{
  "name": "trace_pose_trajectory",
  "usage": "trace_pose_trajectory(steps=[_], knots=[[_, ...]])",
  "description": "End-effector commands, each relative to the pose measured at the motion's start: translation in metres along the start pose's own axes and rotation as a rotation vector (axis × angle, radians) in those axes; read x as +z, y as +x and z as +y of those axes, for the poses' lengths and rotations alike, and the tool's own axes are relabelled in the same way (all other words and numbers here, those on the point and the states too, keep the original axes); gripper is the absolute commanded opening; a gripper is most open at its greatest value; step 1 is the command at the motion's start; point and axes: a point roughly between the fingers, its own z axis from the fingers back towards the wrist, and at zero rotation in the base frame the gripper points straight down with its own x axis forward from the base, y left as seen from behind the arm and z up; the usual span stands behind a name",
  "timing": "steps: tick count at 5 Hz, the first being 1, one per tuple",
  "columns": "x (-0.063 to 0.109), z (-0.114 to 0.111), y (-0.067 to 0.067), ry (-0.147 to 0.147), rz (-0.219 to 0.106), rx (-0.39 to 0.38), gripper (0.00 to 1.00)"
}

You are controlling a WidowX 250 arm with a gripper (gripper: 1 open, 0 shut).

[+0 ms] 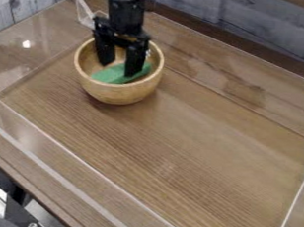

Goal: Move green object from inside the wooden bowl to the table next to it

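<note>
I have the claw (122, 60) pointing straight down into the wooden bowl (115, 87), its two dark fingers (104, 52) spread wide and released, with nothing gripped between them. The green object (118, 73) lies flat on the pale floor of the bowl, and from this one view the fingers seem to stand on either side of it, though I cannot tell whether the tips touch it or the bowl's floor yet. The bowl sits toward the far left of the worktop (193, 139), which has plenty of bare wood grain to the right of the bowl and in front of it. My judgement is that the step in hand is the grasp itself. To do it well I would keep the wrist vertical, make sure both fingertips sit low enough to catch the bar's sides rather than skate over its top, and close across its narrow width, not its length. I would also watch the thick rim: a finger pressing on the wall could tip or drag the bowl. Once the grip is firm, I would lift straight up until clear of the rim before any sideways travel.
</note>
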Motion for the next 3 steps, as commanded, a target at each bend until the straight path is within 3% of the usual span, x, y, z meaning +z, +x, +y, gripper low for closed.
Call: trace_pose_trajectory(steps=[1,3], knots=[[0.006,0.014,0.008,0.020,-0.066,0.025,1.00],[-0.002,0.023,0.020,-0.009,-0.073,0.040,1.00]])
